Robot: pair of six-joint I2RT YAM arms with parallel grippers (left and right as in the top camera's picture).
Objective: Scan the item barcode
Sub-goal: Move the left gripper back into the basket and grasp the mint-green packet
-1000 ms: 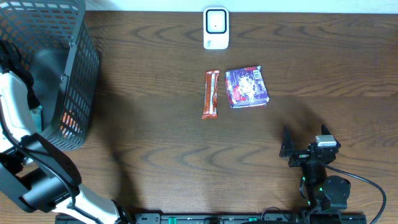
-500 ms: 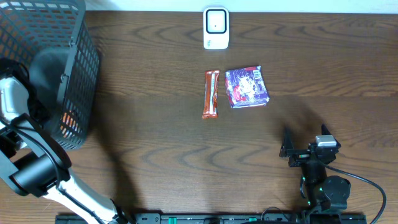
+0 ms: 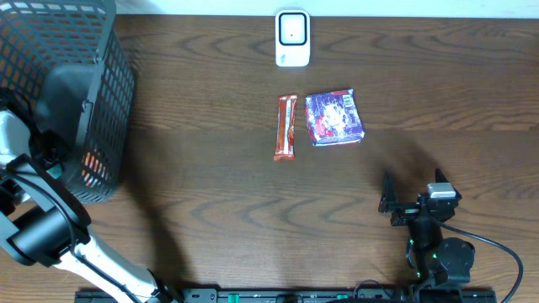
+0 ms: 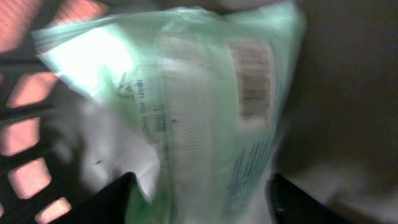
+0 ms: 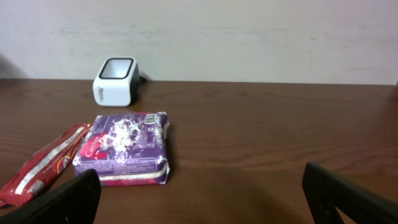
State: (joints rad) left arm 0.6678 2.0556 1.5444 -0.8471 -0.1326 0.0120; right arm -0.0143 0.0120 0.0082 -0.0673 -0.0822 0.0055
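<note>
You've scanned nothing yet: your left gripper [image 4: 199, 190] flanks the green packet [image 4: 186, 93] in the basket [image 3: 105, 93] at the bench's left edge, though I cannot tell if it is pinched, and the right gripper [image 5: 200, 193] is spread wide.

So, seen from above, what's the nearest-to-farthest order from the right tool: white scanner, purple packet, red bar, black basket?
From the right tool:
1. purple packet, mid-table.
2. red bar, left of the packet.
3. white scanner, at the far edge.
4. black basket, far left corner.
</note>
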